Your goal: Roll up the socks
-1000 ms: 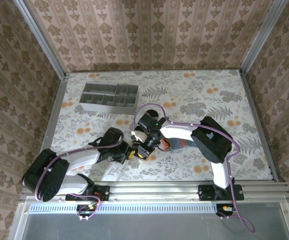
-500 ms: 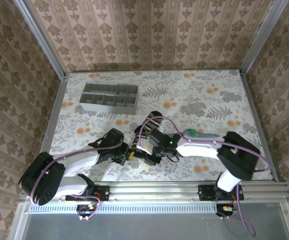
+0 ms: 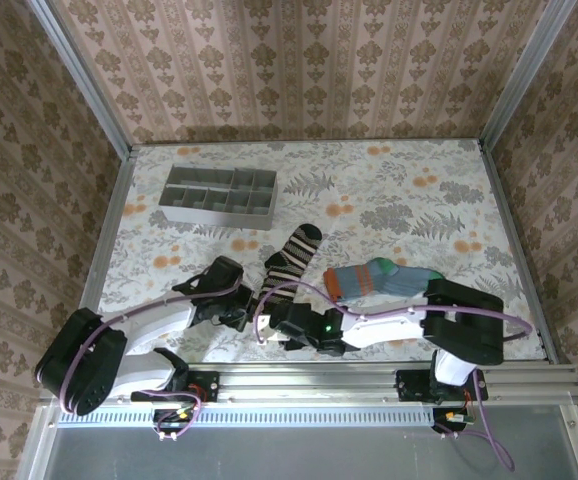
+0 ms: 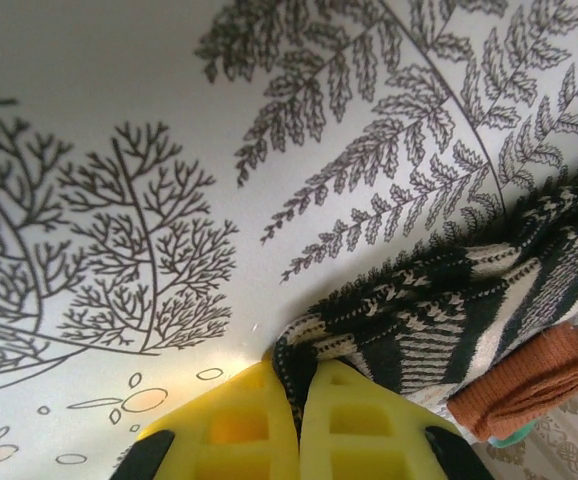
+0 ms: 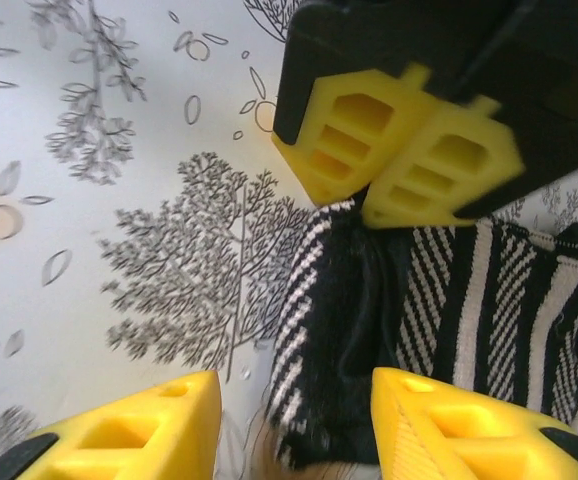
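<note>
Socks: both lie flat in the near half of the table (image 3: 449,190), close to its near edge.
Black-and-cream sock (image 3: 291,258): its long axis is slanted. One end points to the near edge and the rounded dark end points toward the far-right corner.
Teal-grey sock (image 3: 384,278): its long axis runs roughly along the near edge. The orange cuff is to the left, just beside the striped one.
Left gripper (image 4: 289,375): the yellow fingers are pressed together, pinching the near edge of the black-and-cream sock against the surface.
Right gripper (image 5: 294,385): the fingers are partly open and hold nothing. They straddle the dark near end of the same sock, facing the left gripper.
Room: the two arms crowd the near edge around the pinched end. Bare printed surface runs from the socks to the far edge and the right edge.
Tray (image 3: 219,195): a grey compartment tray sits toward the far-left corner, well apart from both socks.
Views: the overhead view gives most of both outlines and the tray. The left wrist view shows the pinch up close, with the orange cuff beside it. The right wrist view shows the gap between its own fingers.
</note>
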{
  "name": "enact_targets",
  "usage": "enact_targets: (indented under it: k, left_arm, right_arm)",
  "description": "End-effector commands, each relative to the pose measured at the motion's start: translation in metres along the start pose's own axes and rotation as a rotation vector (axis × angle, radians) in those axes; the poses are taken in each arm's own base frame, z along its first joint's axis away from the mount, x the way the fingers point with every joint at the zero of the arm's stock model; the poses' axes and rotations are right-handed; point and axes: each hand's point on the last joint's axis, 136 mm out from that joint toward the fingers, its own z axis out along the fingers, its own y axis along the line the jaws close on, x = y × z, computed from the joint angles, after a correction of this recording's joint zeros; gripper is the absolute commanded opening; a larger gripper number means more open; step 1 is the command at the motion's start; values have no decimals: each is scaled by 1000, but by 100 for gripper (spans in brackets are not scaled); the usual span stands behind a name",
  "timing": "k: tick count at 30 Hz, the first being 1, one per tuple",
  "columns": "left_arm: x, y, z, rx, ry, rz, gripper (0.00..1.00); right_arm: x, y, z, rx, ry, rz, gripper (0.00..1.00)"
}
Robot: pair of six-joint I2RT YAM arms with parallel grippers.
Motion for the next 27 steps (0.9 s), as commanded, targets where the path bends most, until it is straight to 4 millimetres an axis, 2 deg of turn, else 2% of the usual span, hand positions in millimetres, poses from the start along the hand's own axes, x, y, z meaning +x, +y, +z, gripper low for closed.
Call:
enact_targets:
  k: [1,3,6,9,13,14,20,23,27]
  left_arm:
    - [-17,40,3,-154,-68,-34,0]
    - [-18,39,2,-152,-66,-32,0]
    - [-19,39,1,-150,-62,-33,0]
    - [-20,36,-2,-136,-62,-29,0]
    - [-23,27,-9,-113,-67,-9,0]
    - [-23,25,-10,-104,-67,-6,2]
    - [-27,11,-23,-38,-72,-4,30]
    - [-28,8,-30,-20,-81,-2,36]
    - [-28,3,-39,-3,-96,18,37]
  right_arm:
    - [-14,-24,10,126,3,-54,43]
    - [-9,-23,19,125,31,-56,40]
    - [3,-20,28,106,82,-10,27]
    - [17,-12,30,46,122,57,12]
    - [31,5,28,-88,152,168,1]
    - [34,9,28,-121,157,193,0]
    - [42,28,24,-326,171,365,0]
    - [44,30,22,-424,165,465,0]
    - [44,33,21,-548,167,570,0]
